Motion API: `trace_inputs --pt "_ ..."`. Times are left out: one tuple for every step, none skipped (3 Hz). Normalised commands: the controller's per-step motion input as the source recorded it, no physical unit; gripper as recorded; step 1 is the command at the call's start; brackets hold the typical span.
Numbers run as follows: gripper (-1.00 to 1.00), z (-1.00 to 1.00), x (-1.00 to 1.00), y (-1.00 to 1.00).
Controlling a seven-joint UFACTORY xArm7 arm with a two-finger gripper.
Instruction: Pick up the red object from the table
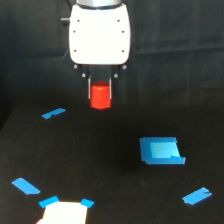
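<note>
The red object is a small bright red-orange stubby block. It sits between the two thin fingers of my gripper, below the gripper's white body, in the upper middle of the exterior view. The fingers stand close on either side of the block and the gripper looks shut on it. The block appears held above the black table, though the gap under it is hard to judge against the dark surface.
A blue square patch lies on the table toward the exterior view's right. Blue tape strips lie at the left, lower left and lower right. A white patch with blue tape corners sits at the bottom edge.
</note>
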Motion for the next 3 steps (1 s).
trace_inputs --pt "-1.0 0.29 -0.36 -0.44" --pt "-1.0 0.64 0.6 -0.6" --pt "-0.93 0.3 0.34 -0.58"
